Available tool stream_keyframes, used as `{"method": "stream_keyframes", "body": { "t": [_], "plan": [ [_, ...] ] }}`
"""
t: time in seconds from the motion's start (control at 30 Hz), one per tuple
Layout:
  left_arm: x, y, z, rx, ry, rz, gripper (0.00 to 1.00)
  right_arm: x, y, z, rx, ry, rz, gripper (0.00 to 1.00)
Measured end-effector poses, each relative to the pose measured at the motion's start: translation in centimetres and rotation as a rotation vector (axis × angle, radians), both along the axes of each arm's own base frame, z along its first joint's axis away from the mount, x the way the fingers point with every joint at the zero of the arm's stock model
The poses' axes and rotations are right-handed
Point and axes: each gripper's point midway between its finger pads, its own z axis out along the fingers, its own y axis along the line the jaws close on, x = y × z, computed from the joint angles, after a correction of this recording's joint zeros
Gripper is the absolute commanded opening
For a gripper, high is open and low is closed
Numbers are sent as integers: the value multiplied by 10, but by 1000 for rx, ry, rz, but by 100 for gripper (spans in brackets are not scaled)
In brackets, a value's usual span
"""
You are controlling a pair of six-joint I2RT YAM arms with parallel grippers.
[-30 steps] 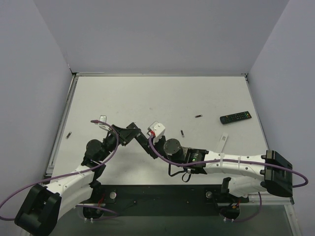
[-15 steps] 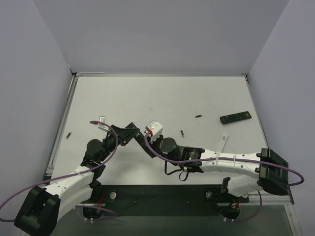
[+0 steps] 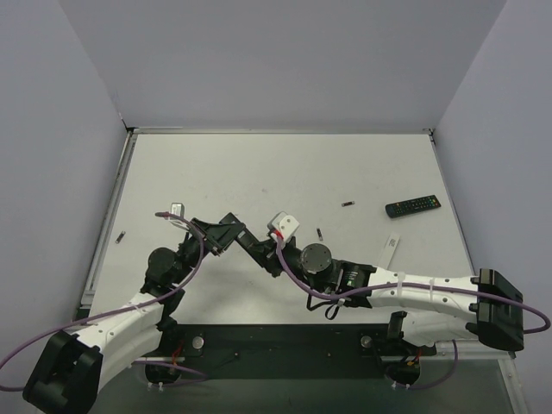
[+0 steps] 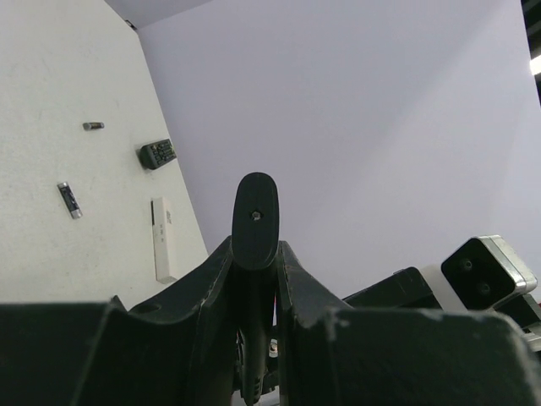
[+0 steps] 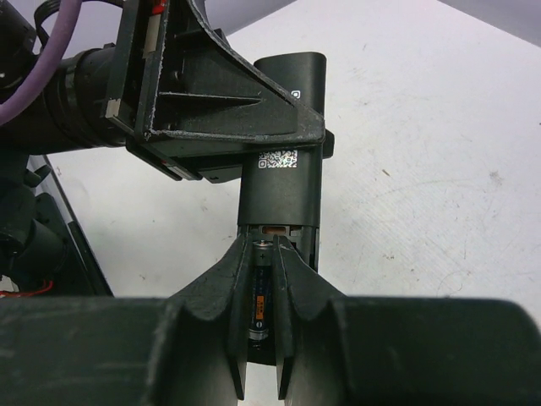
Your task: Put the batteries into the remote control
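Over the last second, the right pincer has barely moved, and it grips a battery [image 5: 260, 306] tight at the open near end of the dark remote [image 5: 281, 182]. The left pincer [image 4: 255, 271] is clamped shut on that remote. Three loose batteries [image 3: 320, 233] lie apart on the table [image 3: 259, 164], with a second remote [image 3: 412, 206] and a white strip [image 3: 392, 245] towards the right.

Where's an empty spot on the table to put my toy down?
The far part of the table, by the back wall, is bare. The right side is busier: a black remote, a white strip, two loose batteries. The middle is crowded, where the left pincer and right pincer meet.
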Motion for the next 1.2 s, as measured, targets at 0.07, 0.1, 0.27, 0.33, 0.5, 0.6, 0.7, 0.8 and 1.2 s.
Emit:
{"method": "stream_keyframes", "body": {
  "t": [0.07, 0.1, 0.27, 0.33, 0.5, 0.6, 0.7, 0.8, 1.2],
  "plan": [
    [-2, 1, 4, -17, -2, -4, 0, -2, 0, 5, 8, -11, 13, 0],
    [-3, 1, 6, -24, -5, -6, 0, -3, 0, 7, 13, -14, 19, 0],
    [-7, 2, 14, -42, -20, -10, 0, -7, 0, 14, 29, -21, 43, 5],
    [-7, 2, 14, -45, -18, -11, 0, -7, 0, 15, 31, -21, 47, 7],
    [-8, 1, 13, -45, -8, -15, 0, -8, -1, 15, 30, -21, 48, 10],
    [-8, 0, 8, -34, 8, -19, 0, -8, -2, 12, 15, -19, 49, 10],
    [-8, -2, 3, -24, 26, -25, 0, -9, -3, 8, -5, -20, 53, 10],
    [-8, -2, 2, -20, 32, -27, 0, -9, -3, 7, -12, -21, 55, 10],
    [-18, -16, -8, -7, 73, -100, 0, 5, -3, 19, 38, -56, 14, 8]
  ]
}}
